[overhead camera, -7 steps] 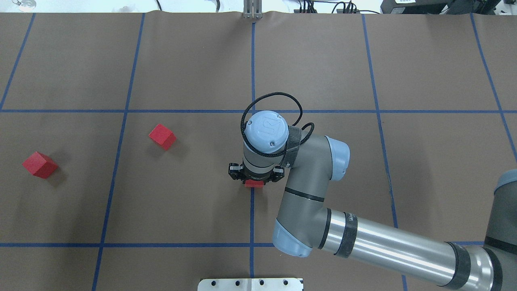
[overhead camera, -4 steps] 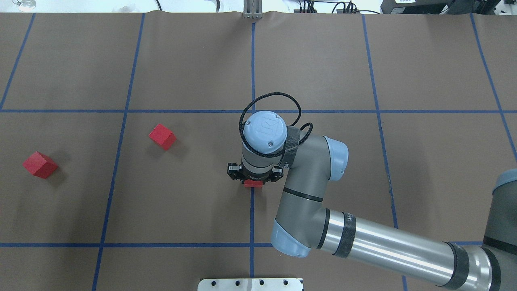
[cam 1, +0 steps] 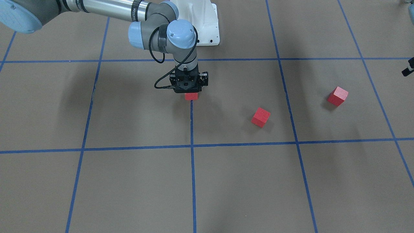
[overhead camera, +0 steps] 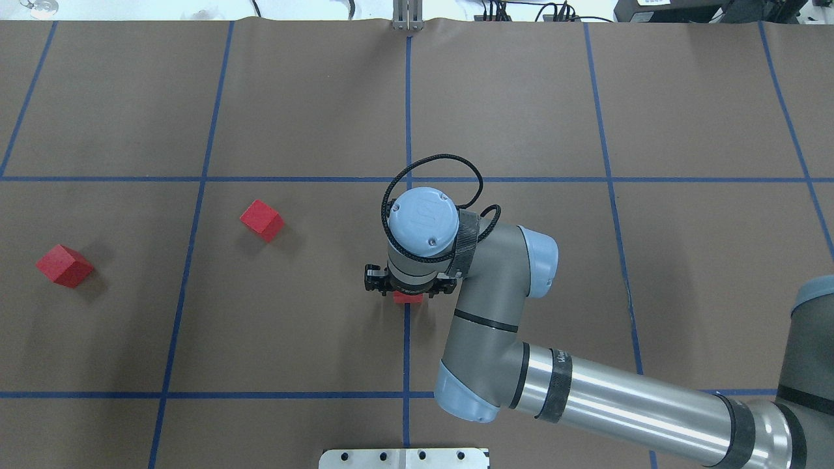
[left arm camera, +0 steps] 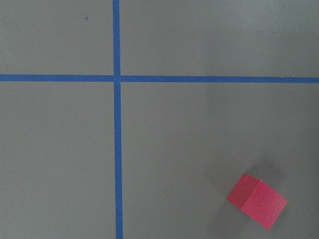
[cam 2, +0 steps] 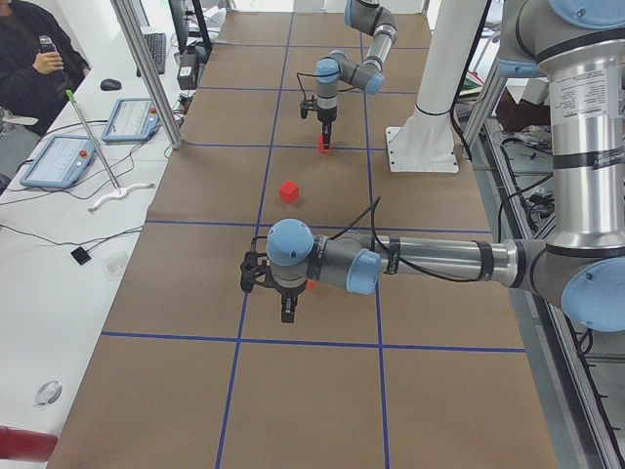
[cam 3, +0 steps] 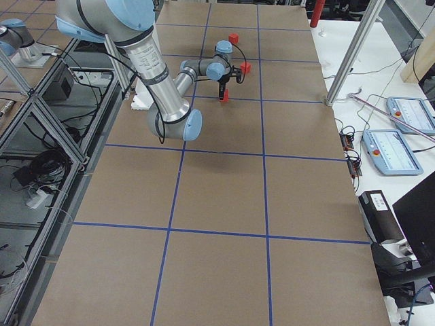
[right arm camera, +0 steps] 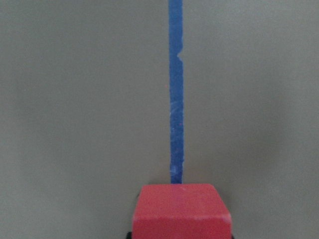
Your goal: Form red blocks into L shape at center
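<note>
1. Nearest the tabletop's near edge, at the center (overhead camera: 391, 326): first red block (overhead camera: 408, 298) between the opening fingers of the right gripper (overhead camera: 408, 291), squarely on the blue tape line (right arm camera: 175, 99). Cannot tell whether touching down or just above.
2. Farther out, near the left edge: second red block (overhead camera: 64, 265), loose, well apart from the center. Close by the left gripper (cam 2: 285, 311); cannot tell whether those fingers are spread or clenched.
3. Farthest: third red block (overhead camera: 262, 219), loose, askew to the grid, between the other two.
4. Probably placing the first piece of the L; two still to fetch. Next: finish releasing and lift straight up without nudging.
</note>
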Controlling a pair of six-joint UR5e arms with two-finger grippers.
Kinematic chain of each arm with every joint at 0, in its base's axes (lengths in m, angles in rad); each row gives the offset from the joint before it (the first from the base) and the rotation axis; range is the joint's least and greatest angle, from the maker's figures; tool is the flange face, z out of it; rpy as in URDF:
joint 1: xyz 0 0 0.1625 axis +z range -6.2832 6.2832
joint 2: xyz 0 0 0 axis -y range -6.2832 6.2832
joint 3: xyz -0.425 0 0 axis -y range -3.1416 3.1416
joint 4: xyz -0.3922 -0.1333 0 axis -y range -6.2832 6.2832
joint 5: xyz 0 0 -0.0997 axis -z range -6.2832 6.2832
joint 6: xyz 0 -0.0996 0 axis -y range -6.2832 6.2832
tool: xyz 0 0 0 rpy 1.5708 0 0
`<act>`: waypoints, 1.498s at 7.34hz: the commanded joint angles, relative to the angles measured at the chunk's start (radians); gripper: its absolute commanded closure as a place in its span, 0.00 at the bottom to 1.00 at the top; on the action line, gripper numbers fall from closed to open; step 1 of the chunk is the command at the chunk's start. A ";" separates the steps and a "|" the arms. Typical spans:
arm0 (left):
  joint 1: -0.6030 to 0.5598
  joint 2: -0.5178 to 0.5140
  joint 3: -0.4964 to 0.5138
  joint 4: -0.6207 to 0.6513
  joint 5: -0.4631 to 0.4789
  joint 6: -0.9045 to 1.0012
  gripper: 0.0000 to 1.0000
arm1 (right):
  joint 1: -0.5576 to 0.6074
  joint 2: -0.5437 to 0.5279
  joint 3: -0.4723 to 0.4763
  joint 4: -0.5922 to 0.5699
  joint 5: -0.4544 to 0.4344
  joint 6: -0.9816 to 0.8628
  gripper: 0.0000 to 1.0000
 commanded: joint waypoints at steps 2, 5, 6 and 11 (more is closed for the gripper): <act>0.081 -0.027 -0.004 -0.132 -0.030 -0.383 0.00 | 0.025 -0.026 0.108 -0.047 0.013 -0.003 0.01; 0.422 -0.170 -0.070 -0.209 0.094 -0.955 0.00 | 0.167 -0.194 0.345 -0.128 0.104 -0.012 0.01; 0.514 -0.238 -0.075 -0.209 0.163 -1.115 0.00 | 0.210 -0.249 0.379 -0.124 0.129 -0.073 0.01; 0.739 -0.525 0.009 -0.105 0.365 -1.661 0.00 | 0.263 -0.339 0.378 -0.120 0.128 -0.181 0.01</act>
